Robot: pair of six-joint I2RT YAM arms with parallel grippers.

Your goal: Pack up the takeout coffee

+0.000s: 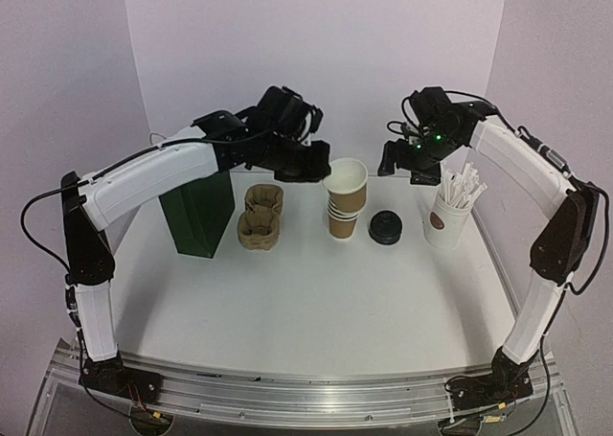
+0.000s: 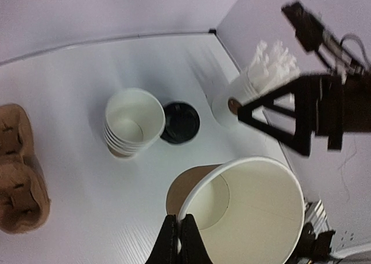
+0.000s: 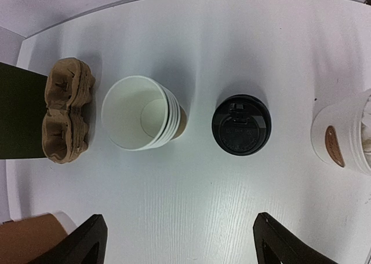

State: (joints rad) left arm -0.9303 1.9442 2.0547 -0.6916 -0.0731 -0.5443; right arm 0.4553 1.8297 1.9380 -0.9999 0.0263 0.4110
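My left gripper [image 1: 321, 168] is shut on the rim of a brown kraft paper cup [image 1: 347, 179] with a white inside, held in the air above a stack of like cups [image 1: 343, 220]. In the left wrist view the fingers [image 2: 178, 241] pinch the cup's rim [image 2: 243, 212], clear of the stack [image 2: 134, 122]. The black domed lid [image 1: 385, 227] lies on the table right of the stack and also shows in the right wrist view [image 3: 241, 125]. My right gripper [image 1: 402, 158] hangs open and empty above the table behind the lid, its fingers wide apart [image 3: 182, 241].
A moulded pulp carrier tray [image 1: 261, 216] lies left of the stack, beside a dark green bag [image 1: 199, 216]. A white cup of wrapped sticks [image 1: 448, 216] stands at the right. The stack [image 3: 142, 120] and tray [image 3: 66, 118] show below the right wrist.
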